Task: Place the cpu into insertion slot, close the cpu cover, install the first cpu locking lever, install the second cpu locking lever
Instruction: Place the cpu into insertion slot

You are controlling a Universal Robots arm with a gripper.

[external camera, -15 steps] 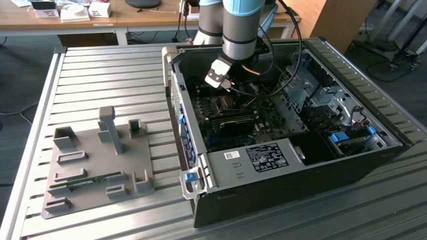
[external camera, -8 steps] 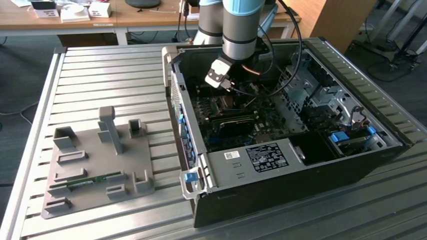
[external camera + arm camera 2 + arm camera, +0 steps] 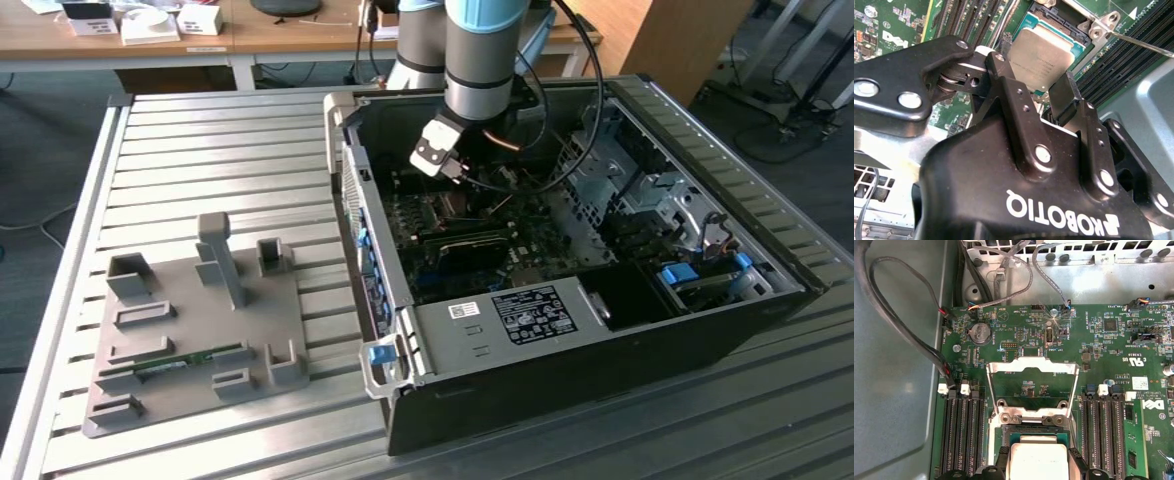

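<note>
The gripper (image 3: 1031,70) is clamped on the cpu (image 3: 1041,50), a silvery-grey square at the insertion slot (image 3: 1026,432) on the green motherboard (image 3: 1019,330) inside the open computer case (image 3: 561,390). The cpu cover (image 3: 1004,366) is swung open.

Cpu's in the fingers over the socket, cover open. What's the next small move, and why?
Probably ease straight down slowly, grip kept. The gripper holds the cpu by two edges over the insertion slot, whose dark strip shows beyond the chip, and the cpu cover lies swung open, clear of it. Whether the chip already sits I cannot tell.
</note>
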